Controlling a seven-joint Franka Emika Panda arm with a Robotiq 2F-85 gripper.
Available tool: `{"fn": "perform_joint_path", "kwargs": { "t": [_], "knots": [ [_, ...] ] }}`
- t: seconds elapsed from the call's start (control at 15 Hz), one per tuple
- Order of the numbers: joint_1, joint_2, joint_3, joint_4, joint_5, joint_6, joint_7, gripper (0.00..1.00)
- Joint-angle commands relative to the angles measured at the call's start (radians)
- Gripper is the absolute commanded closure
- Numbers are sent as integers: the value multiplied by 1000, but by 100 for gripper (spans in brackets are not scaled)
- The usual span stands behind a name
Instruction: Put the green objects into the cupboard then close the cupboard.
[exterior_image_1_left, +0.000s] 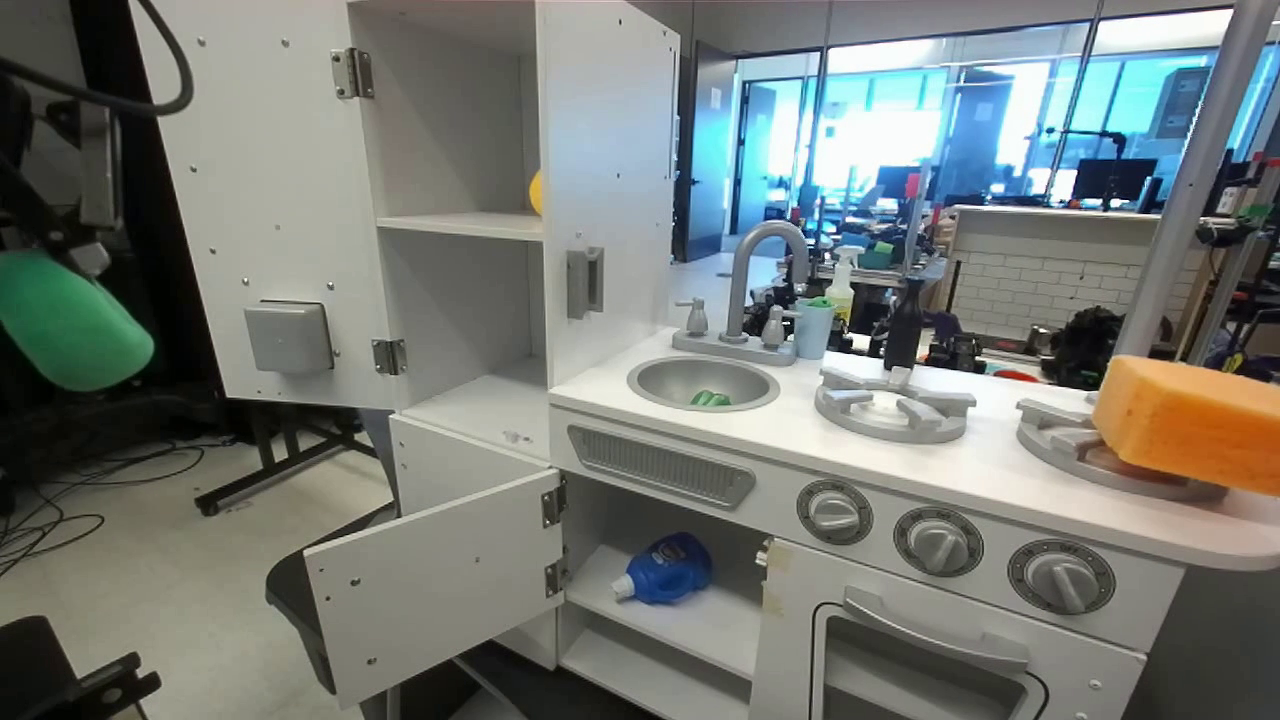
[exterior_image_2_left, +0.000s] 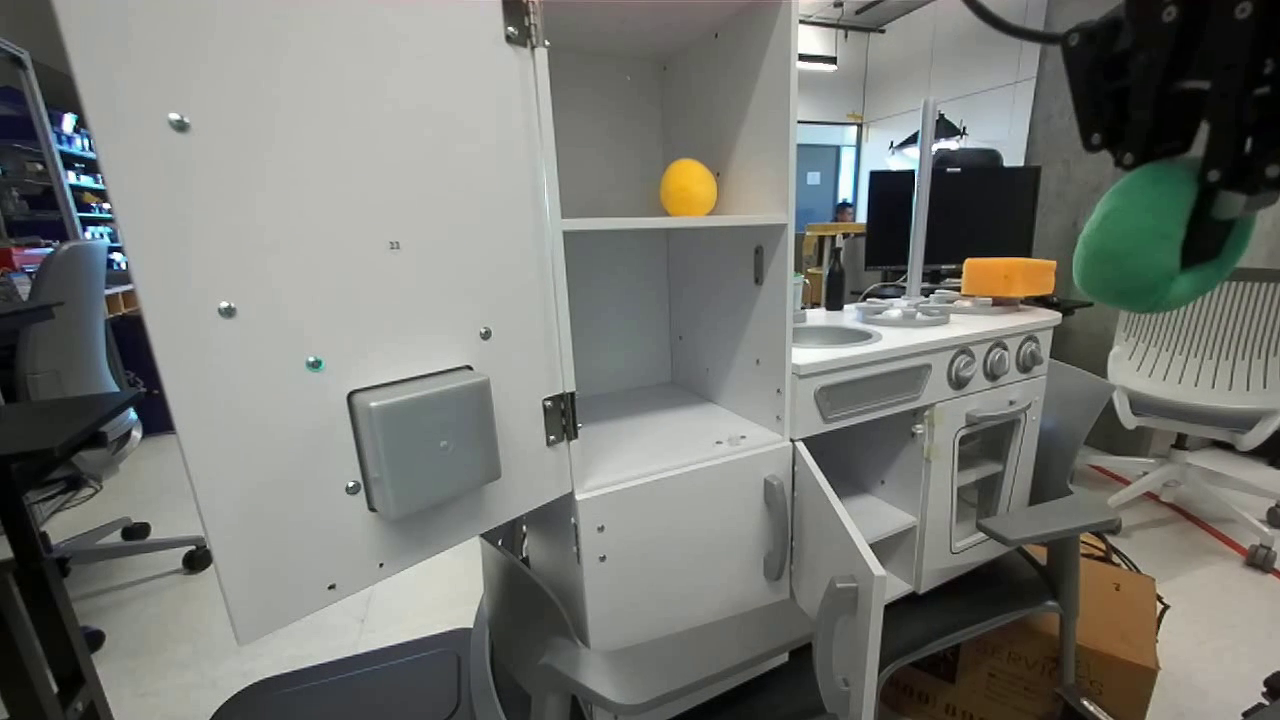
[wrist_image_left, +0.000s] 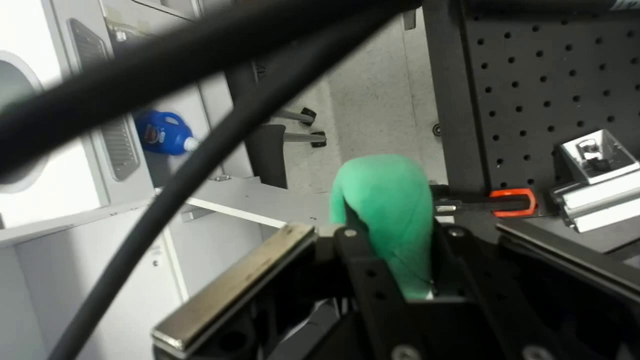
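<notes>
- While the green piece (exterior_image_2_left: 1130, 245) is out in front of the cupboard (exterior_image_2_left: 620, 310), well apart from it, the pick looks done and the place isn't
- Gripper (wrist_image_left: 392, 222) is pinching that piece from both sides, nothing else visible in the grip
- Progress, my read: early on; no green shows on the cupboard's inner shelf (exterior_image_2_left: 620, 224) or its floor (exterior_image_2_left: 660, 430), though the top runs out of view, can't vouch for that part
- Left to do: get this piece in, then likely the green bits (exterior_image_1_left: 711, 398) in the sink (exterior_image_1_left: 640, 385) just beside the cupboard (one item or two, can't tell), then close the tall door (exterior_image_2_left: 270, 290), which stands wide open
- Orientation: piece is longer than wide; in both exterior views its long axis is tilted, neither upright nor flat, blunt end low and on the cupboard's side
- Wrist view: long axis runs roughly straight out from the gripper, blunt end outward, narrower end back in the grip
- Around the cupboard: yellow ball (exterior_image_2_left: 688, 187) on its inner shelf, low door (exterior_image_1_left: 435, 590) open just beside it, blue bottle (exterior_image_1_left: 672, 572) lying on its side low down near it, orange block (exterior_image_1_left: 1190, 415) well apart from it
</notes>
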Motion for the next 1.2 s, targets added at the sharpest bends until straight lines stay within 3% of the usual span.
{"fn": "perform_joint_path", "kwargs": {
  "t": [0.0,0.27,0.6,0.93,1.13],
  "knots": [
    [-37,-33,-38,47,17,70,51,94],
    [-89,85,-13,197,-2,197,213,94],
    [-204,294,81,371,-115,445,535,94],
    [-421,419,234,533,-501,594,951,94],
    [-470,464,292,605,-755,564,1180,94]
  ]
}}
